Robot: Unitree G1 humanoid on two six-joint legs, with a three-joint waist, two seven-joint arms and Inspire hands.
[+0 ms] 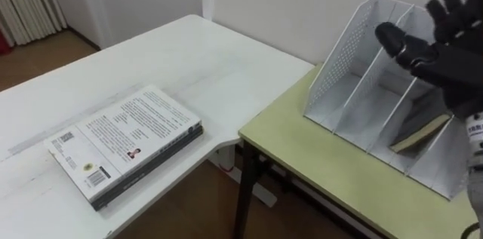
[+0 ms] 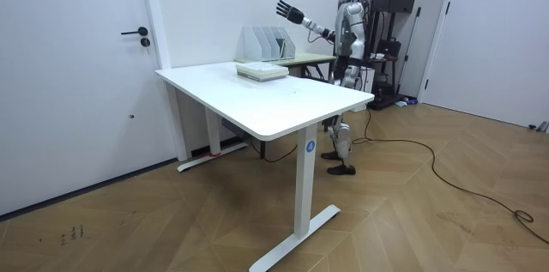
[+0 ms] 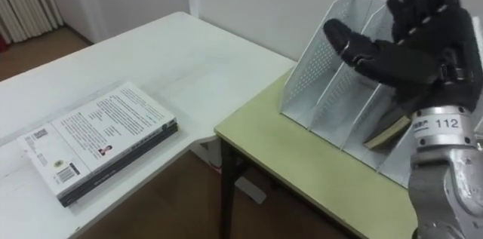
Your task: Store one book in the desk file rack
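Right hand [image 3: 411,54] spread wide, empty, over file rack [image 3: 315,81], book [image 3: 385,132] leaning inside, long axis front-to-back

White walls [image 2: 206,6] enclose the room, and one holds a white door [image 2: 77,83] with a dark lever handle [image 2: 137,32]. Zigzag wood parquet floor [image 2: 412,212] runs under a white desk [image 2: 283,113]. Just beside it stands a pale green table [image 1: 317,163] on black legs. A pleated curtain [image 1: 30,1] hangs beyond.
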